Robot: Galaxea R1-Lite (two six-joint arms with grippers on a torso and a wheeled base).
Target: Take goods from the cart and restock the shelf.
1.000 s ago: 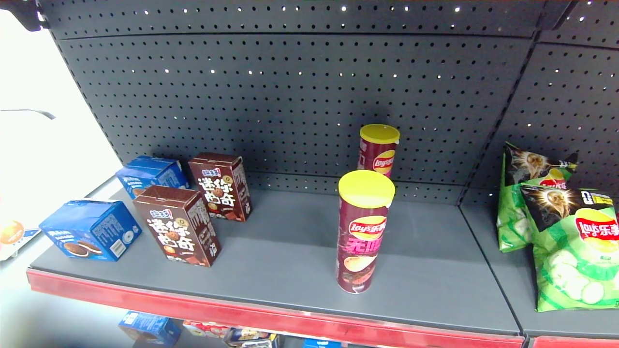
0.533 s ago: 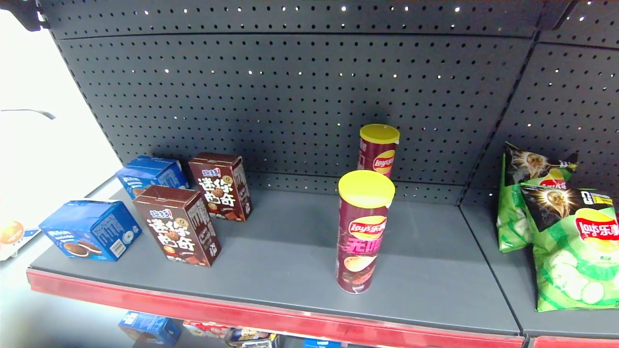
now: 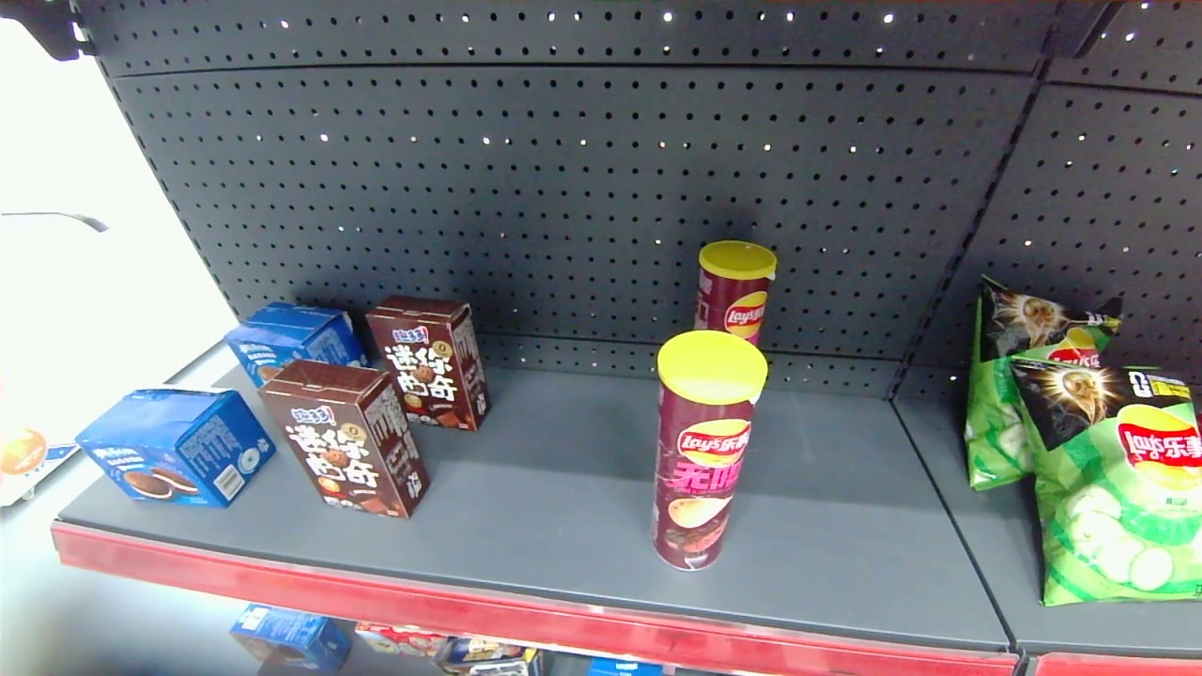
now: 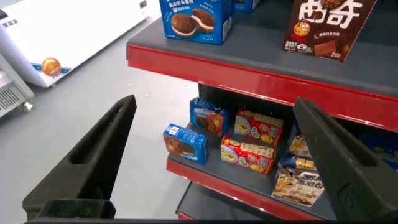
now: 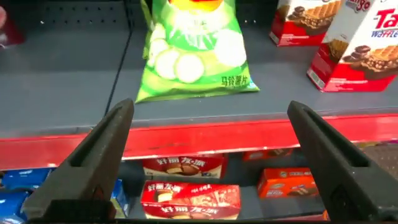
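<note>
Grey metal shelf (image 3: 563,488) holds a maroon yellow-lidded crisp tube (image 3: 704,451) upright near its front edge, label outward for shoppers; left end effector (image 4: 214,102) and right end effector (image 5: 209,104) hang spread, empty.

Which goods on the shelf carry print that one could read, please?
Front crisp can: round logo and large pink characters, clear enough to read.
Front brown box: large white characters, clear enough to read.
Front green bag: logo clear, small print blurred.
Front blue box: print too small to read.

Rear can (image 3: 736,293) half behind front can (image 3: 705,451)
</note>
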